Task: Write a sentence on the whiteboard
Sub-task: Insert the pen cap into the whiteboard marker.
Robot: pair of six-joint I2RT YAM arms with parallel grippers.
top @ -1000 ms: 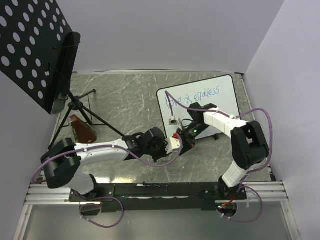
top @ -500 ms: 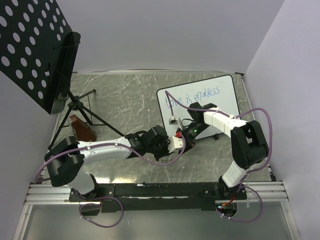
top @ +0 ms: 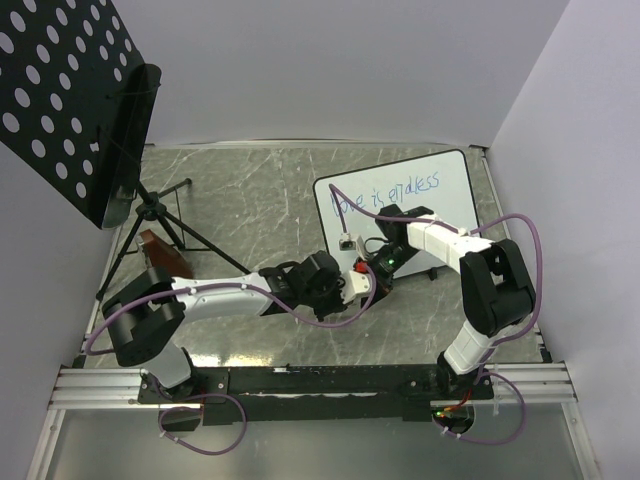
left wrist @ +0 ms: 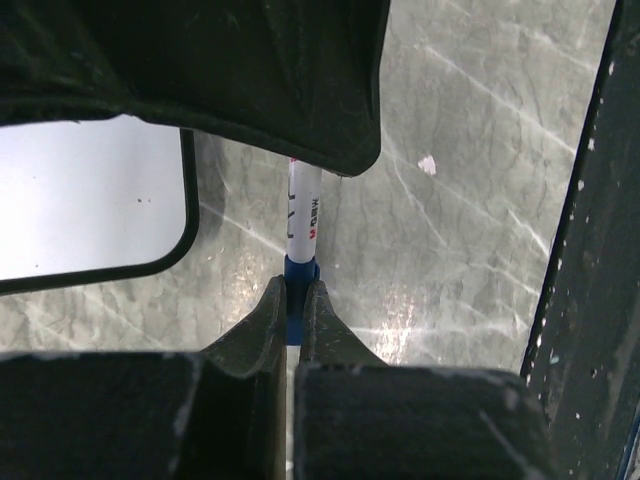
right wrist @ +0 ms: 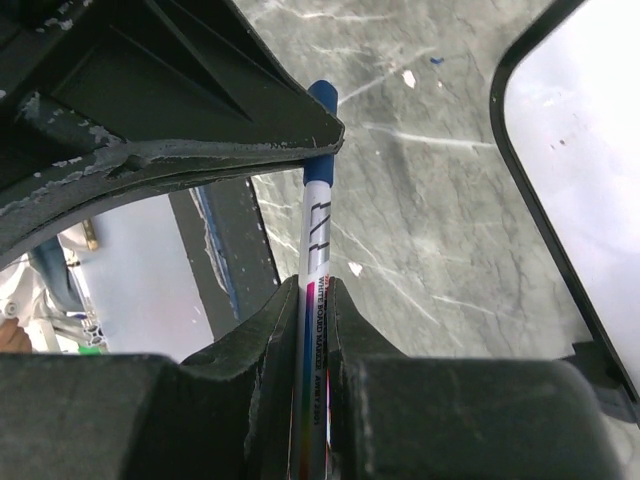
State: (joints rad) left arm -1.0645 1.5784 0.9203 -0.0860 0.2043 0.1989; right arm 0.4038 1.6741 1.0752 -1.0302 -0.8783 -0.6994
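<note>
- Top external view showed the whiteboard (top: 447, 210) lying on the counter (top: 240, 200), with the sentence (top: 389, 192) in thin blue strokes along the board's far left part, reading roughly "love is endless".
- Both arms extended toward the whiteboard's near left corner, and the two grippers met there, just off its rim.
- Left wrist view showed the left gripper (left wrist: 297, 292) clamped on a marker (left wrist: 304, 215). Its fingers were pressed together on the blue end, and the white barrel ran away from them under the right gripper's black body.
- In that view the whiteboard's rounded corner lay just left of the marker, not touching it, and the marker hung over bare counter.
- Right wrist view showed the right gripper (right wrist: 313, 292) clamped on the same marker, fingers tight on the printed white barrel. The blue end stuck out past them and passed beneath the left gripper's finger.
- There the whiteboard's black rim curved by on the marker's right side, apart from it.
- The marker was held up off the counter, not touching it.
- Well left of the whiteboard stood a black perforated panel (top: 60, 90) on a tripod (top: 160, 215), with a brown block (top: 165, 258) beside the tripod's legs.
</note>
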